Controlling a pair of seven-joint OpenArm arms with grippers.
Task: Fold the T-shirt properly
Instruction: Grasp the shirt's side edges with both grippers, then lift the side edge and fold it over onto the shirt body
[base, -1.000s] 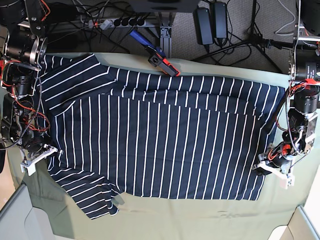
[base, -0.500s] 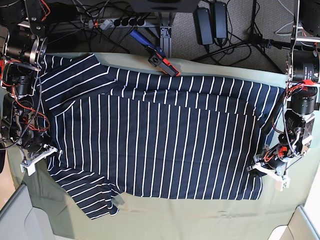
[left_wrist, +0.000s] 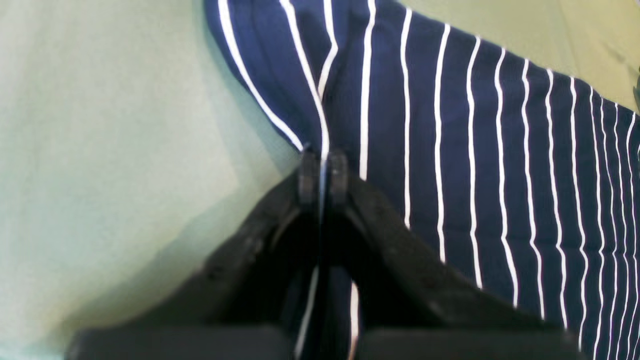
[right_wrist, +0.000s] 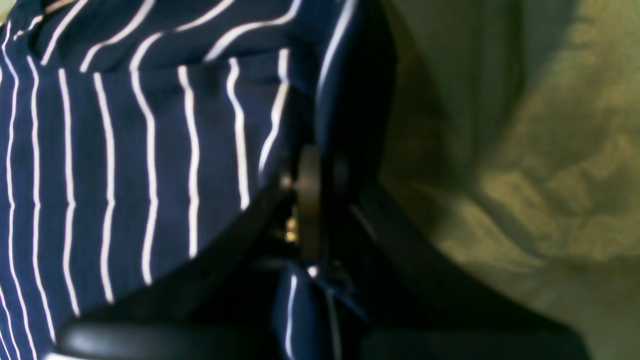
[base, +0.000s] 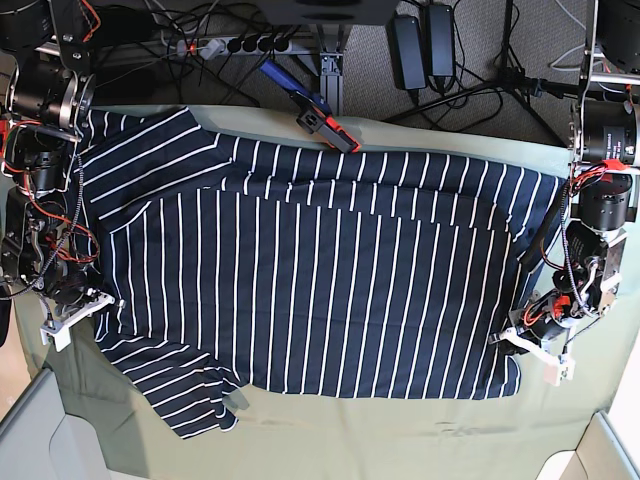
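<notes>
Left hand (left_wrist: 320, 172) has moved in along the hem and just clamped shut on the T-shirt (base: 320, 290), which lies spread on the counter (base: 400, 435); right hand (right_wrist: 312, 170) stays pinched on the opposite edge, so both ends look ready for lifting

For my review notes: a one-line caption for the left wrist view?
Left gripper shut on the striped T-shirt at its edge, over the green table cloth.
</notes>
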